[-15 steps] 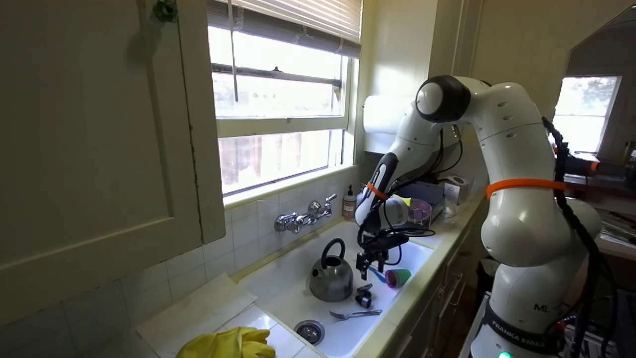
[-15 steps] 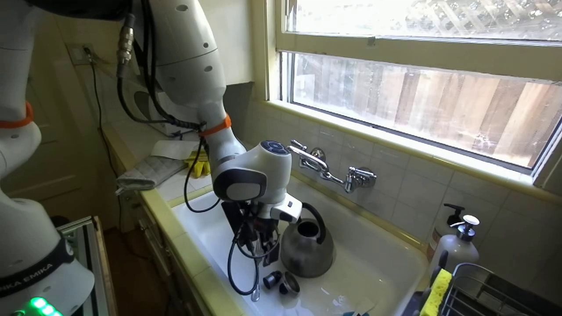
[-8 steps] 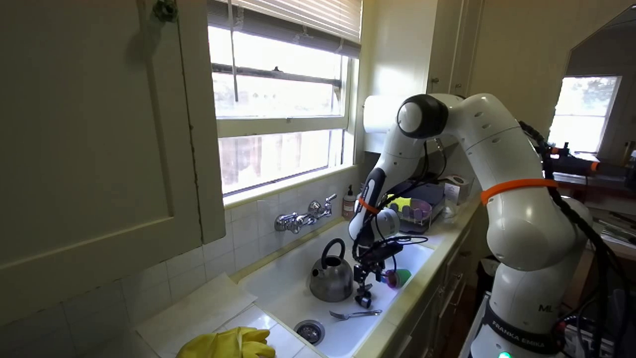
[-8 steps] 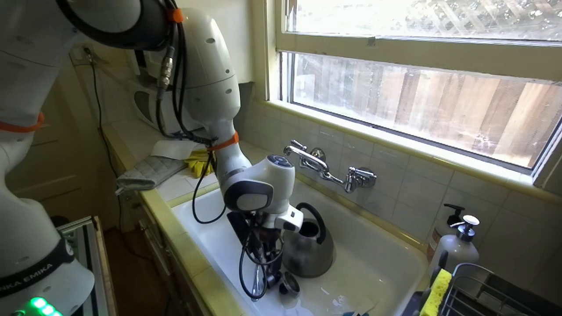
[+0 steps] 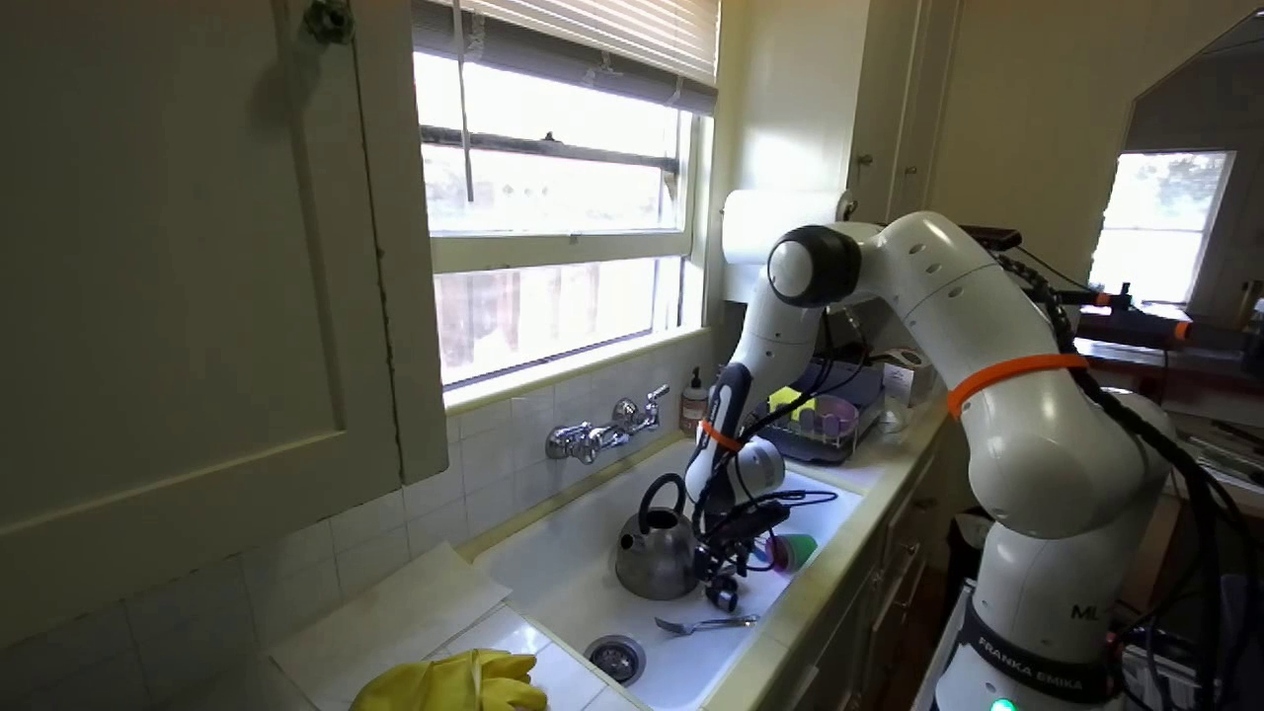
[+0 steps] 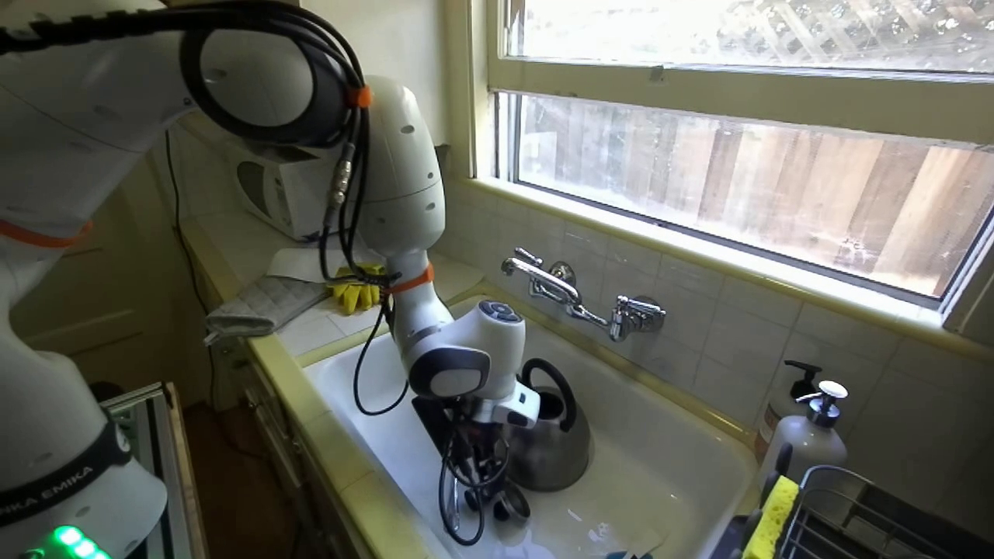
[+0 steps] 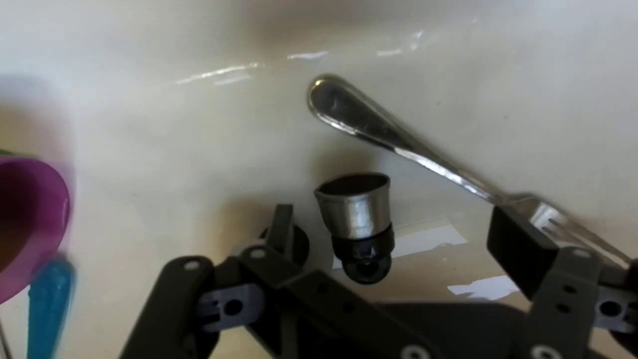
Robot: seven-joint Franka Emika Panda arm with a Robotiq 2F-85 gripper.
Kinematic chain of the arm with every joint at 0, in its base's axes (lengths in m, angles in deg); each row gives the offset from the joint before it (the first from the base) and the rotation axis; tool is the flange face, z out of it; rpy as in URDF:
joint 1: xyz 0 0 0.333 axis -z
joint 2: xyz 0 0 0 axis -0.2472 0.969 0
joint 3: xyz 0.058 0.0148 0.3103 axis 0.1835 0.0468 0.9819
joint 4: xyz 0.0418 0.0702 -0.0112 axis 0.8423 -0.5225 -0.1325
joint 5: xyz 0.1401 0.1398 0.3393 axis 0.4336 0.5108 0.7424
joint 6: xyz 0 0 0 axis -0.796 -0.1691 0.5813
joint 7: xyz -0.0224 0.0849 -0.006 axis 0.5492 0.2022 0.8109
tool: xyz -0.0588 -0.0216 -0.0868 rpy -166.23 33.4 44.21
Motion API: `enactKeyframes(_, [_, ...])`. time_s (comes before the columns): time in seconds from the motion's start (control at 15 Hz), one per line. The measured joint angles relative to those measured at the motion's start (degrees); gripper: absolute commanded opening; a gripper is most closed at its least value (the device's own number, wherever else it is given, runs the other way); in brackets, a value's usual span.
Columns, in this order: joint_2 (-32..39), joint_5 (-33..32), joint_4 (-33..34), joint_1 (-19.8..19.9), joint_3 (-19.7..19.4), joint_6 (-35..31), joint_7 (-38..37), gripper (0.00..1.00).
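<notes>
In the wrist view my gripper (image 7: 402, 240) stands open, its fingers wide apart. A small cup-shaped metal piece with a black base (image 7: 355, 214) shows in the gap, closer to the left finger, and nothing is gripped. Behind that finger is a dark round piece (image 7: 301, 245), mostly hidden. A steel fork (image 7: 369, 119) lies diagonally, its tines partly covered by the right finger. A purple cup (image 7: 42, 224) and a blue handle (image 7: 50, 309) are at the left edge. The grey kettle (image 5: 657, 563) with a black handle stands in the sink beside the gripper in both exterior views.
A wall faucet (image 5: 602, 434) juts out over the white sink (image 6: 660, 435). The drain (image 5: 615, 659) is at its near end. Yellow gloves (image 5: 449, 681) lie on the counter. A dish rack (image 6: 862, 505), a yellow sponge (image 6: 773, 516) and a soap bottle (image 6: 804, 446) stand at the opposite end.
The arm has come down deeper into the sink, bringing the gripper beside the kettle and over the small metal pieces. The jaws have stayed open; kettle, fork and cup have not moved.
</notes>
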Motion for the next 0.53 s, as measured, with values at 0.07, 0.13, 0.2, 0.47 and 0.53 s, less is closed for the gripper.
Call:
enactKeyframes(0.07, [0.69, 0.0, 0.34, 0.0, -0.15, -2.66, -0.03, 1.0])
enactKeyframes(0.13, [1.26, 0.0, 0.52, 0.0, -0.33, -5.7, -0.24, 1.0])
enactKeyframes(0.2, [1.85, 0.0, 0.63, 0.03, -0.47, -8.78, -0.68, 1.0])
enactKeyframes(0.47, [4.24, 0.3, 0.91, 0.63, -0.17, -19.92, -3.27, 1.0])
enactKeyframes(0.53, [4.79, 0.3, 0.92, 0.67, -0.19, -21.88, -3.79, 1.0])
